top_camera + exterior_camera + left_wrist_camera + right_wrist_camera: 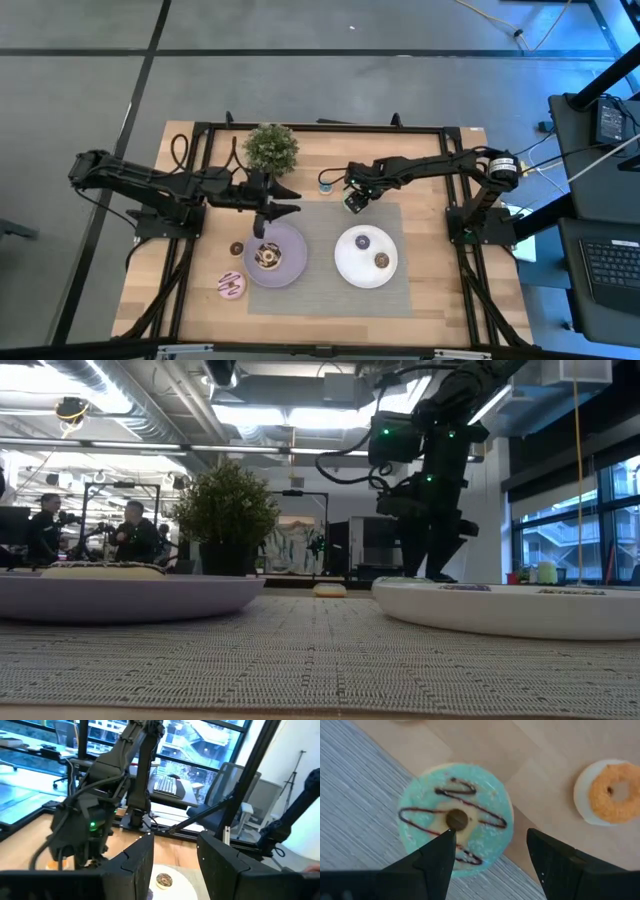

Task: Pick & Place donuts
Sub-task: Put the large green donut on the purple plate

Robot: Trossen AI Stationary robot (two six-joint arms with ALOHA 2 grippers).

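Right gripper (490, 850) is held open directly above the green donut (455, 820), at the mat (325, 262) edge, 12 o'clock of the white plate (352, 262) | orange donut (615, 792) is seen nearby on the wood | left gripper (285, 200) is spread open at 12 o'clock of the lilac plate (290, 268) | pink donut (231, 286) lies at 8 o'clock of that plate

An open-plan lab or office was shown: exposed ceiling ducts (120, 400) at upper left, seated people (130, 535) at desks at left, a keyboard (610, 265) and large windows (570, 520) at right.
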